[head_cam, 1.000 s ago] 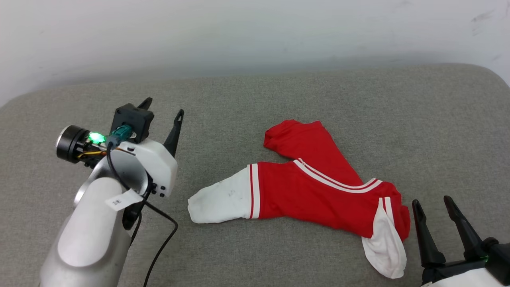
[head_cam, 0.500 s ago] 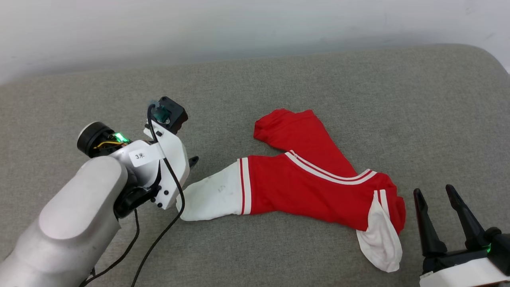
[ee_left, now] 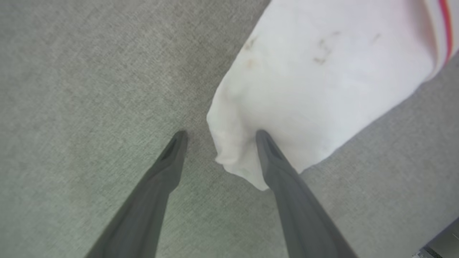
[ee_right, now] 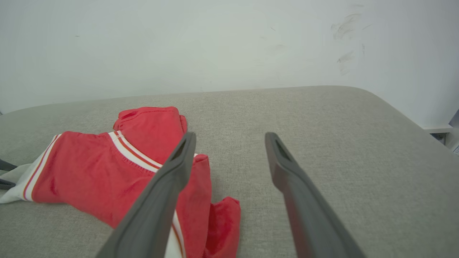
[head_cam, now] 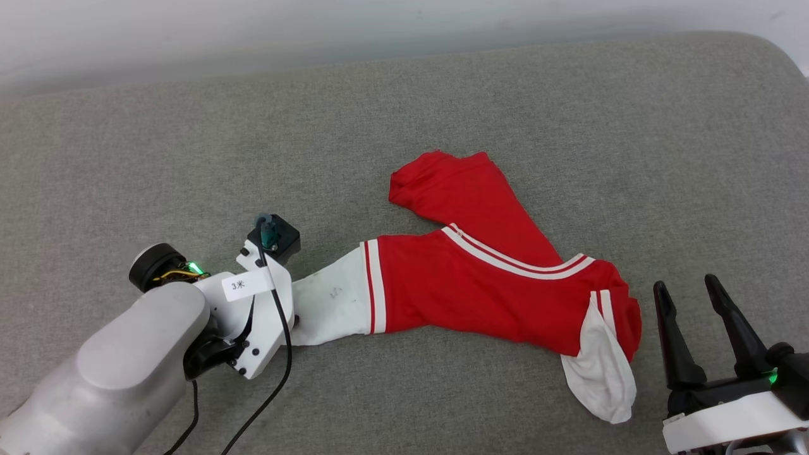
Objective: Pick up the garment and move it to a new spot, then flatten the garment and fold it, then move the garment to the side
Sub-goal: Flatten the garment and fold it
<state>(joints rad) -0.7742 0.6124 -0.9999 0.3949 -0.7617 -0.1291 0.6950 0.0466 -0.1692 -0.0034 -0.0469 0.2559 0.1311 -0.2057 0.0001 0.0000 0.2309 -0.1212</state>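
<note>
Left jaws were spread wide, only a sleeve edge of the garment between them. So shallow a pinch could be lost on lifting. Right jaws were wide, empty.

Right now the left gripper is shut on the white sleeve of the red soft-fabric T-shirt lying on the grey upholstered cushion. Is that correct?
Not quite: the left gripper is open, not shut. The left wrist view shows its fingers apart at the end of the white sleeve of the red soft-fabric T-shirt, lying on the grey upholstered cushion.
</note>
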